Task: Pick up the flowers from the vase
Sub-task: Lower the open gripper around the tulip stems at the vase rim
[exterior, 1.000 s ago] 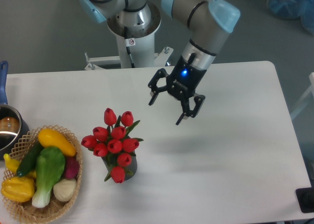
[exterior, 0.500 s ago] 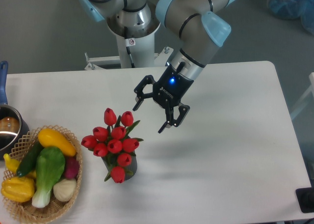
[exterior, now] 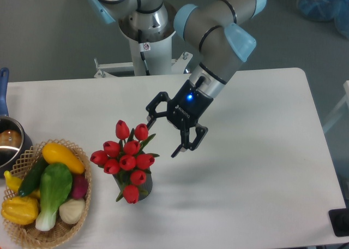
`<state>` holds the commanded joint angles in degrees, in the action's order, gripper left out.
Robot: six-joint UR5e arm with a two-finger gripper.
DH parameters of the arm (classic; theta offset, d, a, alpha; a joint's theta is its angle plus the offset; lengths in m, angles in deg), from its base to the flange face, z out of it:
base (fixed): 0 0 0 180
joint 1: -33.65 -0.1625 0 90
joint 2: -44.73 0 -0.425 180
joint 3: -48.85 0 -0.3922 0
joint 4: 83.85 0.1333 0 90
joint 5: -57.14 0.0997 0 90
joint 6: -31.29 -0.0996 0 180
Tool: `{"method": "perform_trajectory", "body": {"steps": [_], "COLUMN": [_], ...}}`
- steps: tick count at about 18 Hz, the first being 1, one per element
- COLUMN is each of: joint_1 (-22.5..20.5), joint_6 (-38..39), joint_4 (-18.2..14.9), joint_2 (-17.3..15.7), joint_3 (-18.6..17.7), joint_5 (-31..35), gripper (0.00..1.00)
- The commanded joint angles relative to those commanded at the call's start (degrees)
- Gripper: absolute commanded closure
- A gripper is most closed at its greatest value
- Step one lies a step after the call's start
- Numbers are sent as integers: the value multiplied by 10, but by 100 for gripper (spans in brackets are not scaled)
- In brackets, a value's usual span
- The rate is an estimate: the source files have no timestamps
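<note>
The flowers [exterior: 127,157], a bunch of red tulip buds with green stems and leaves, stand in the vase [exterior: 143,190], a small dark cylinder mostly hidden under the blooms, left of the table's middle. My gripper [exterior: 162,136] is open and empty, fingers pointing down and to the left. It hovers just right of and above the top of the bunch, apart from it.
A wicker basket [exterior: 24,227] with yellow, green and purple vegetables sits at the front left. A steel pot [exterior: 10,146] with a blue handle [exterior: 3,90] is at the left edge. A black object [exterior: 340,223] sits at the front right corner.
My gripper has moved left and downward toward the flowers, staying open. The flowers and vase have not moved.
</note>
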<state>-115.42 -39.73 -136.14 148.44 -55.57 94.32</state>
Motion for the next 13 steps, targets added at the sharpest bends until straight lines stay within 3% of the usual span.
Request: {"method": "perform_trajectory", "body": {"steps": [5, 13], "joint_1": [10, 28], "joint_6": [-5, -5], "joint_4": [2, 9], "joint_2": [22, 26], "joint_3": [14, 13], "joint_5": [-6, -11], "gripper": [0, 0]}}
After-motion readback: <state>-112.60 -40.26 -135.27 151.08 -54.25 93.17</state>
